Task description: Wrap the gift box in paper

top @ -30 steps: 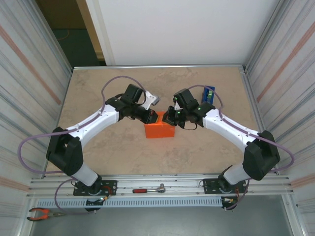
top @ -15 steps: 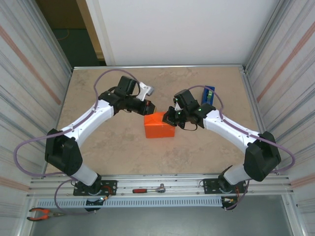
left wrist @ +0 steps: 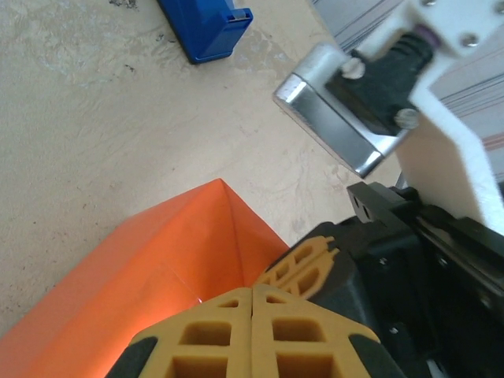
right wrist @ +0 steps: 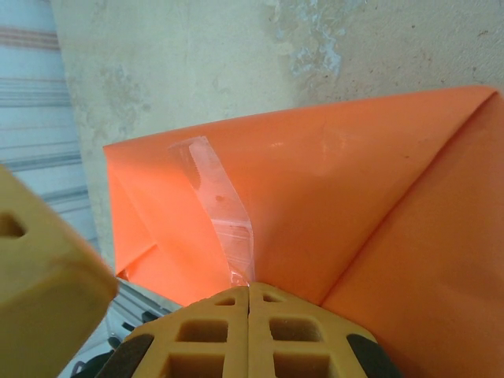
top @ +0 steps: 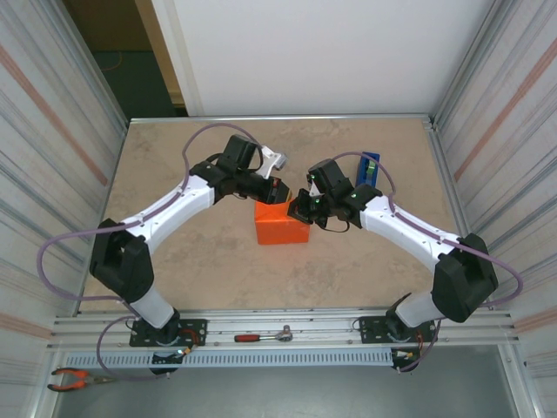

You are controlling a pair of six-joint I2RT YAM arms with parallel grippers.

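- The paper (top: 281, 228) is folded into a box shape and sits near the middle of the worktop (top: 174, 261), between the two arms. The box is hidden under it.
- The left gripper (top: 280, 193) is at the parcel's far top edge, with its fingers pressed together and nothing between them.
- In the left wrist view, the left gripper (left wrist: 250, 293) has its closed tips over a folded orange edge (left wrist: 157, 268) that runs up to a sharp corner. Whether the tips touch the paper cannot be told.
- The right gripper (top: 298, 211) is at the parcel's far right top edge, just beside the left gripper. Its fingers are also together and hold nothing.
- In the right wrist view, the right gripper (right wrist: 250, 288) has its tips against the orange face, at the lower end of a clear tape strip (right wrist: 224, 213) stuck across a paper seam. A diagonal fold runs off to the right.
- The right gripper's yellow fingers (left wrist: 303, 264) also show in the left wrist view, close beside the left gripper's tips at the parcel's far top edge.
- A blue dispenser (top: 367, 167) stands on the worktop beyond the right arm, well apart from the parcel.
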